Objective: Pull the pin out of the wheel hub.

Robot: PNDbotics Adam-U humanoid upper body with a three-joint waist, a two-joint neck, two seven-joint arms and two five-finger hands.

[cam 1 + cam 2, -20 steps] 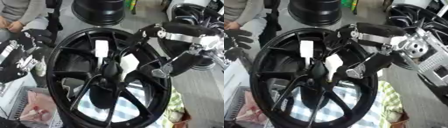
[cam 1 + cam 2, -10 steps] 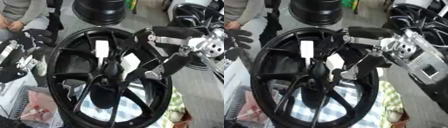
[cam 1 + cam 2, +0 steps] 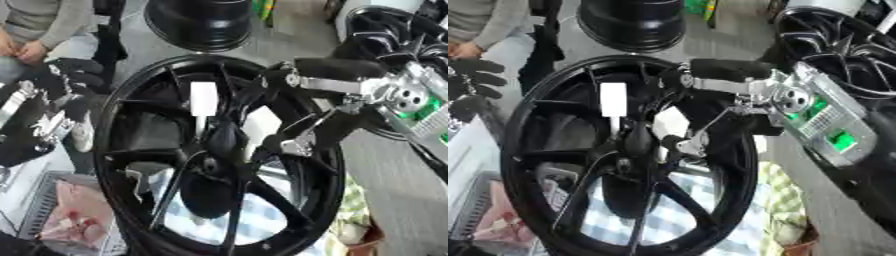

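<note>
Wheel hub (image 3: 210,165): we see right hand (image 3: 293,142) beside its centre, fingers curled, seemingly about the pin; we cannot confirm contact.

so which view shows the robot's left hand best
The left eye view. The left hand shows there with its palm, by the wheel rim's left side. The right eye view catches only its outstretched black fingers at the left edge; the rest is cut off.

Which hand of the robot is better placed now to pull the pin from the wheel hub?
The right hand: its fingers already reach over the black wheel close to the hub. The left hand stays outside the rim.
</note>
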